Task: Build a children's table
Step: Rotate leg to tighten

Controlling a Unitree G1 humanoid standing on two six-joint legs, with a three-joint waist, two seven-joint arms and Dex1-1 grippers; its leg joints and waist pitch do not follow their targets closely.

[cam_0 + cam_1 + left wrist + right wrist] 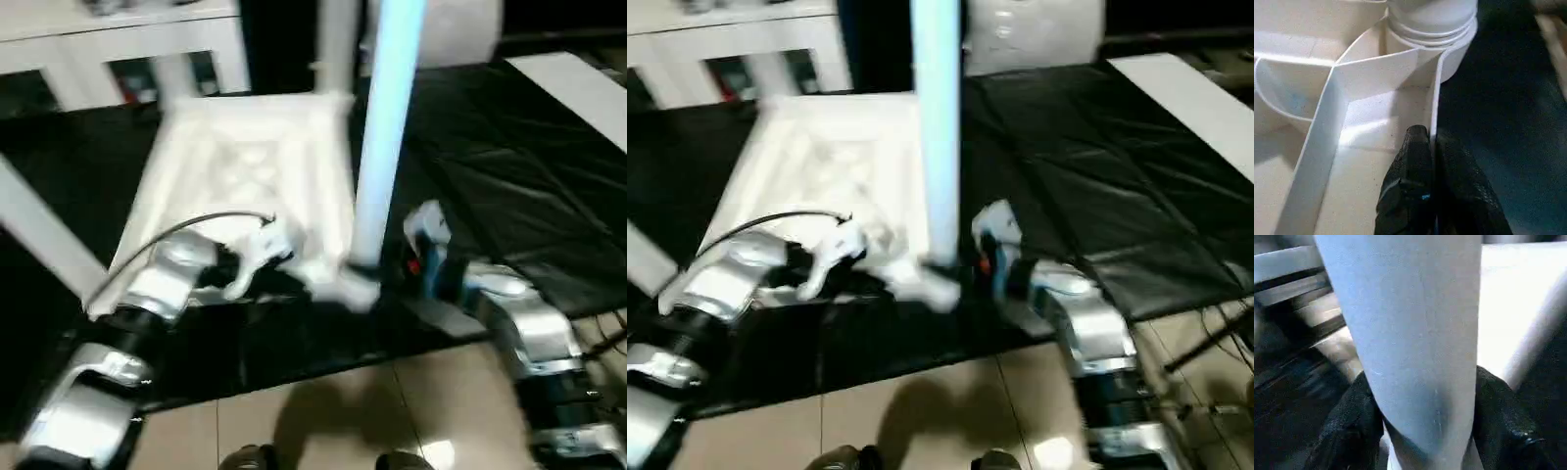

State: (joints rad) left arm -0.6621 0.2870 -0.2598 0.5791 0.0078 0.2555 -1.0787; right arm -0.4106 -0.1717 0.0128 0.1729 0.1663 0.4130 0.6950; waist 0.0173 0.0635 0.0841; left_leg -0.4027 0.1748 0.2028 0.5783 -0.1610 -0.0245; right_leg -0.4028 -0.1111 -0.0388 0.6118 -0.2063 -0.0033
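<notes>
The children's table lies upside down on a black mat, its white square top (245, 166) showing the ribbed underside. One white leg (387, 127) stands upright in the near right corner socket, and another leg (335, 49) rises at the far corner. My right gripper (1425, 396) is shut on the near leg just above its base, one finger on each side. At the top's near edge, my left gripper (1430, 134) is shut on the thin raised rim (1436, 98), close to a corner socket (1430, 29).
A third white leg (39, 235) slants out at the left. A white cabinet (118, 39) stands behind the mat (509, 176), with a pale cushion (1034, 34) at the back. A white board (578, 88) lies far right. Tiled floor (343, 411) runs along the front.
</notes>
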